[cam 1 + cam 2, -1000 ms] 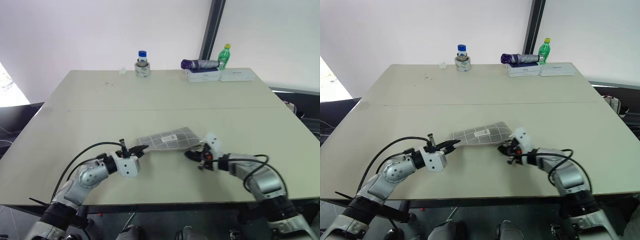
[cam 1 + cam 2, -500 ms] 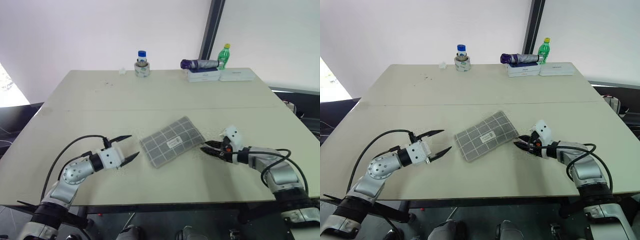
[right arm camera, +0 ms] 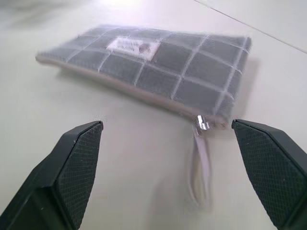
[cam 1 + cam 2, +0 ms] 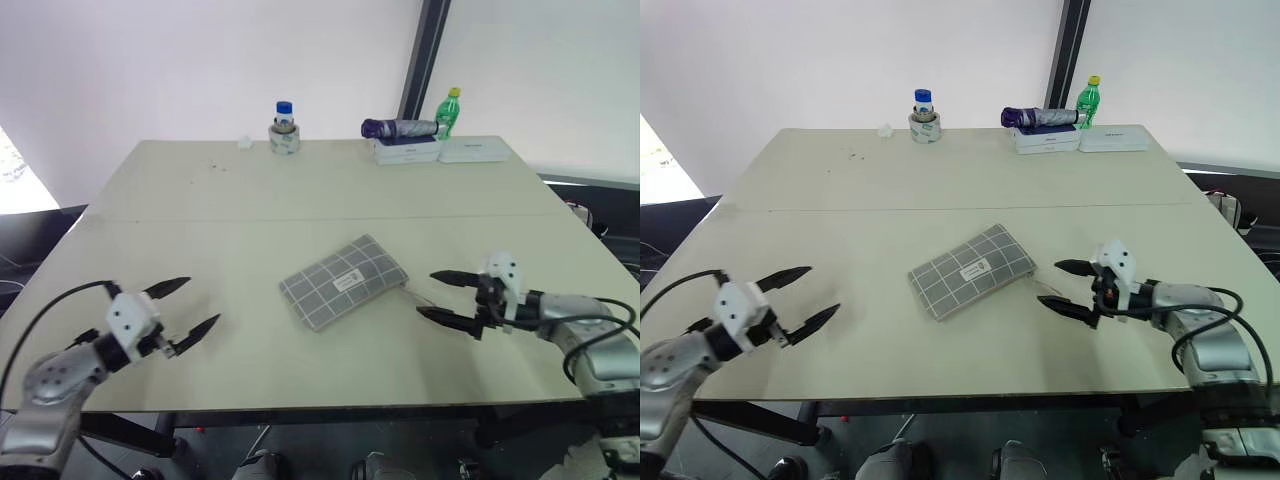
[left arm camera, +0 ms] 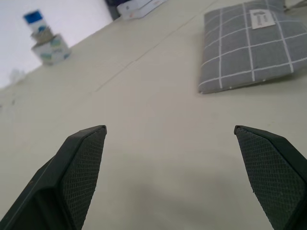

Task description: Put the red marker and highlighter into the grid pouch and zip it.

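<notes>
In the middle of the counter (image 4: 200,210) the grid pouch (image 4: 342,282) lies flat and slanted, label up, with nothing touching it. The left gripper (image 4: 180,307) hangs well off to the pouch's left near the front edge, its fingers spread wide and empty; the right gripper (image 4: 436,296) sits near the pouch's right end, fingers likewise wide apart and holding nothing. From the head views the pouch is just a grey checked rectangle with a faint line trailing off its right corner. The right wrist view tells more: there's a metal zipper pull (image 3: 201,123) at the corner, the long edge looks drawn shut, and a pale cord (image 3: 201,167) runs out from the pull across the surface. The left wrist view gives the other short end of the pouch and its white label (image 5: 261,18). At the far edge stand a blue-capped jar (image 4: 285,128), a green bottle (image 4: 451,110) and some white boxes (image 4: 440,150).
</notes>
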You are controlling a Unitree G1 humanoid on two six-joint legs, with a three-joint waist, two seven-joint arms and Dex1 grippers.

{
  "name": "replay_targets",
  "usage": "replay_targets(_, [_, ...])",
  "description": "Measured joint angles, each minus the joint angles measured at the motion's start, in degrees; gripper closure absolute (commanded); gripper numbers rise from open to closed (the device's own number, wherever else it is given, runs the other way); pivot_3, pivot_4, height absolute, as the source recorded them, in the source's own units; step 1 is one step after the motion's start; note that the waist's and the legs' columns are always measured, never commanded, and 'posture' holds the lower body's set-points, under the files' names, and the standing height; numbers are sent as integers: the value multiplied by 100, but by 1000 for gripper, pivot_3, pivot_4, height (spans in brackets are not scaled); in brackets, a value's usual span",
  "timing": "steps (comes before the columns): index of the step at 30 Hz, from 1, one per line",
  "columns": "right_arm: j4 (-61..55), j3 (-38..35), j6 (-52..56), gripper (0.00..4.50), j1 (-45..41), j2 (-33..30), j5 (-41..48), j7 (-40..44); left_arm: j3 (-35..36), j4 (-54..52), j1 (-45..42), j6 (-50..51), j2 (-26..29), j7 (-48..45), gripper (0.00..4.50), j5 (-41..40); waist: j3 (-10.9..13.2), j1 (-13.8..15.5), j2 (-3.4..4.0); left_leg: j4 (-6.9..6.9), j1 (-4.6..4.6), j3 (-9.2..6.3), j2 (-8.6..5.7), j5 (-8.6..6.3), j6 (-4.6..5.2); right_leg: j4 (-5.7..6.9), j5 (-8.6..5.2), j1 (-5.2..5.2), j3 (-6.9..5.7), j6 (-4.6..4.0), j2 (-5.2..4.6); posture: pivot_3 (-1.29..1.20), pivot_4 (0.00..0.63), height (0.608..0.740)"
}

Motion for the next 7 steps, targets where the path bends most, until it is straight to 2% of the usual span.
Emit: replay_targets(7, [567, -339, -856, 25, 2, 48, -145, -235, 919, -139, 360, 598, -144, 78, 0, -407, 1, 19, -2, 3, 3, -1, -2, -1, -2, -2, -1, 2, -1, -3, -5, 0, 150, 740])
